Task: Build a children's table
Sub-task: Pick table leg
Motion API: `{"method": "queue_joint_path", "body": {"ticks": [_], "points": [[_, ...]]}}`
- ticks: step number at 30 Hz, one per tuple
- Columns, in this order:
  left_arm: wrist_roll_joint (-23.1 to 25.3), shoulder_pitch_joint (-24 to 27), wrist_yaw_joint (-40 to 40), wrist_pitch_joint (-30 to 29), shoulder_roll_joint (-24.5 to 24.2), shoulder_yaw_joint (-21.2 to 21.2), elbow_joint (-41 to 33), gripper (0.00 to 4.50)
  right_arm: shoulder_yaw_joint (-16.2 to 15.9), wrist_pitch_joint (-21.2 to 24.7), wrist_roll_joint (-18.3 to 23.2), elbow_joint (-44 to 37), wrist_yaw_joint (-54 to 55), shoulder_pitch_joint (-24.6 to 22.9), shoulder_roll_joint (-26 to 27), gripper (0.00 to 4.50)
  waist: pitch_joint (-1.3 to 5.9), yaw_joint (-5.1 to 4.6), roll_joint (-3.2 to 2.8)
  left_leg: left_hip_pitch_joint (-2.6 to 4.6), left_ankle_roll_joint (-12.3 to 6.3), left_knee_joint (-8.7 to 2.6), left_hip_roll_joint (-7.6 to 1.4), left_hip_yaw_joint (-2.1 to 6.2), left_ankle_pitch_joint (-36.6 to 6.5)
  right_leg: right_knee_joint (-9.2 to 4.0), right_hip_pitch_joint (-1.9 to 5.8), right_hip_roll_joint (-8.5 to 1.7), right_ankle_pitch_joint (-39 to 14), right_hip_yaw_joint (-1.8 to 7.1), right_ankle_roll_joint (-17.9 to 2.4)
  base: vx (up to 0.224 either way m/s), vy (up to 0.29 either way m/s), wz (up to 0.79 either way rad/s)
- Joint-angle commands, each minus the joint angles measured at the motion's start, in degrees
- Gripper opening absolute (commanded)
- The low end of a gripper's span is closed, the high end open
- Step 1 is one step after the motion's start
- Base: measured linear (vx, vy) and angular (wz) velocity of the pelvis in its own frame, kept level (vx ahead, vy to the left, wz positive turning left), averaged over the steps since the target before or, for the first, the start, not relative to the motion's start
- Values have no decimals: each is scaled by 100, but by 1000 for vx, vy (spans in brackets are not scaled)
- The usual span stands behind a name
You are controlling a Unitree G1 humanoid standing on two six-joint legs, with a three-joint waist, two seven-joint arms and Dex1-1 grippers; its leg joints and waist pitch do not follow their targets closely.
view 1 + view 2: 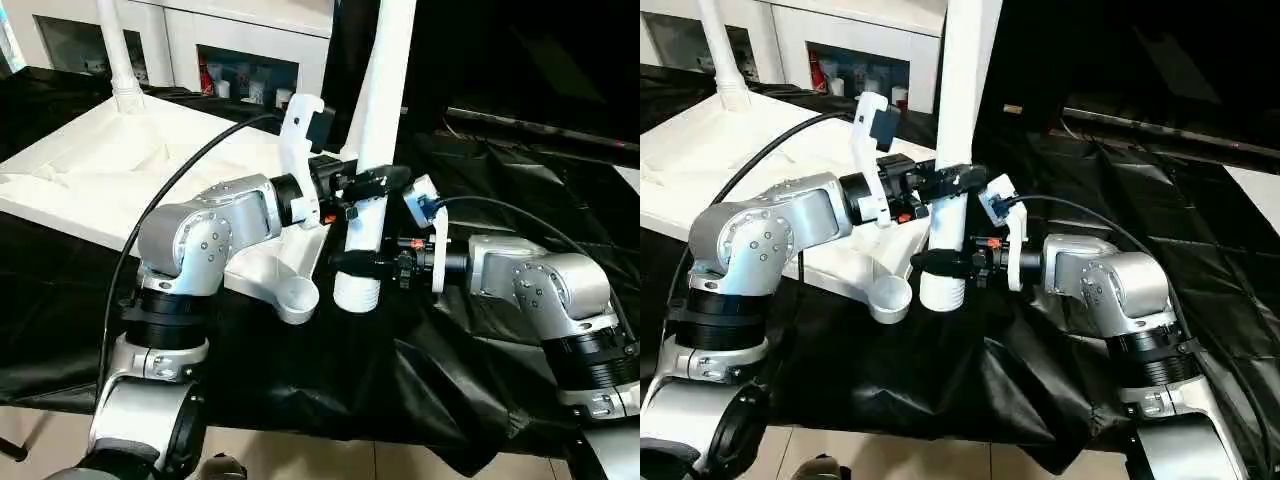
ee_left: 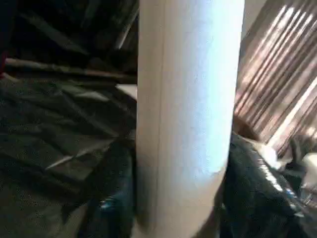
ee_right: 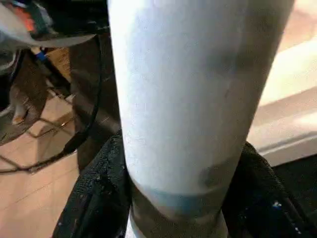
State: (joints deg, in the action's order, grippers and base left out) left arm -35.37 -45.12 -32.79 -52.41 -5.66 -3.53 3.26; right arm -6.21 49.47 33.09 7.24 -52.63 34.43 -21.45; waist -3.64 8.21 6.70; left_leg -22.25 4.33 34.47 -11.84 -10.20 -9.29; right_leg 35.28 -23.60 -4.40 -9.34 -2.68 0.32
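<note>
— What are your pincers doing?
— My left gripper (image 1: 375,183) and right gripper (image 1: 358,263) both pinch one upright white leg (image 1: 372,140), left above right.
— Where is it?
— Its ribbed end hangs just beside the tabletop (image 1: 90,165) corner socket (image 1: 297,297), above the black-draped table (image 1: 480,350).

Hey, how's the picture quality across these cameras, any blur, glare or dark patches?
Left eye view: sharp, tabletop washed out bright. Right eye view: dark beyond the cloth. Left wrist view: soft, leg evenly lit. Right wrist view: blurred, grey shadow patches across the leg.
</note>
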Motion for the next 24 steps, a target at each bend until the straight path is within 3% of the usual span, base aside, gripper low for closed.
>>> {"method": "queue_joint_path", "body": {"ticks": [1,3,4,7,8,10,11,12,13,15,18,19,21,22,24], "points": [[-104,-159,7,591,127,-246,6,273,300,-99,-16,67,171,-30,5,192,442,-2,-56,122,365,-394,-98,18,-927,-374,291,-318,-1187,155,-803,0,0,0],[-103,-150,-41,840,164,-320,13,299,362,-119,23,37,219,-59,55,192,450,1,-52,130,367,-395,-96,21,-947,-365,295,-311,-1189,152,-771,0,0,0],[-172,-108,-44,1170,262,-515,21,299,496,-181,86,-13,359,-123,175,192,441,-2,-48,119,345,-399,-95,17,-953,-386,291,-318,-1190,156,-759,0,0,0],[-295,40,-122,1377,277,-733,-60,299,719,-319,152,-112,681,-249,389,192,455,-19,-63,130,368,-396,-100,22,-959,-362,287,-314,-1116,149,-789,0,0,0],[-219,141,-216,1429,165,-695,-128,299,807,-396,140,-155,879,-308,486,192,452,-25,-126,142,385,-403,-102,20,-961,-354,272,-309,-1062,156,-799,0,0,0],[123,386,-667,1389,-377,-295,-256,299,911,-727,-160,-126,1439,-409,611,192,448,-64,-130,164,450,-430,-97,20,-1015,-370,239,-282,-1214,148,-691,0,0,0],[123,386,-667,1389,-377,-295,-256,299,911,-727,-160,-126,1439,-409,611,192,451,-69,-142,170,482,-430,-94,20,-1062,-354,238,-273,-1268,149,-663,0,0,0],[838,637,-1206,1822,-1094,441,-299,299,802,-1135,-628,-38,1804,-520,561,192,440,-63,-163,178,511,-446,-100,31,-1116,-391,226,-286,-1419,152,-553,0,0,0],[944,672,-1284,1890,-1198,549,-304,299,784,-1195,-698,-25,1852,-536,551,192,436,-75,-159,178,524,-458,-101,34,-1137,-409,224,-274,-1506,155,-471,0,0,0],[1646,924,-1958,2328,-2020,1386,-244,299,796,-1391,-904,-39,2046,-700,557,191,441,-82,-165,195,571,-463,-105,35,-1140,-384,215,-274,-1457,164,-422,0,0,0],[2094,1092,-2561,2577,-2655,1944,-128,299,838,-1470,-1003,-103,2177,-846,585,191,422,-121,-194,210,641,-483,-109,24,-1385,-353,195,-267,-1481,175,-533,0,0,0],[2230,1131,-2750,2678,-2833,2090,-85,299,862,-1475,-1014,-124,2227,-882,606,191,425,-114,-171,207,615,-483,-102,28,-1368,-376,200,-273,-1497,177,-528,0,0,0],[2416,1163,-2999,2808,-3070,2261,-1,299,886,-1464,-1016,-168,2270,-934,634,191,413,-154,-187,198,636,-497,-97,27,-1528,-366,192,-278,-1674,184,-526,0,0,0],[2791,1114,-3257,3042,-3422,2539,223,299,873,-1471,-988,-246,2375,-1017,680,191,405,-178,-161,204,631,-496,-101,32,-1599,-403,181,-293,-1759,183,-571,0,0,0],[2958,1057,-3288,3153,-3516,2630,361,299,848,-1471,-986,-280,2390,-1048,690,191,399,-218,-155,169,635,-508,-92,43,-1653,-377,201,-290,-1876,185,-550,0,0,0]]}}
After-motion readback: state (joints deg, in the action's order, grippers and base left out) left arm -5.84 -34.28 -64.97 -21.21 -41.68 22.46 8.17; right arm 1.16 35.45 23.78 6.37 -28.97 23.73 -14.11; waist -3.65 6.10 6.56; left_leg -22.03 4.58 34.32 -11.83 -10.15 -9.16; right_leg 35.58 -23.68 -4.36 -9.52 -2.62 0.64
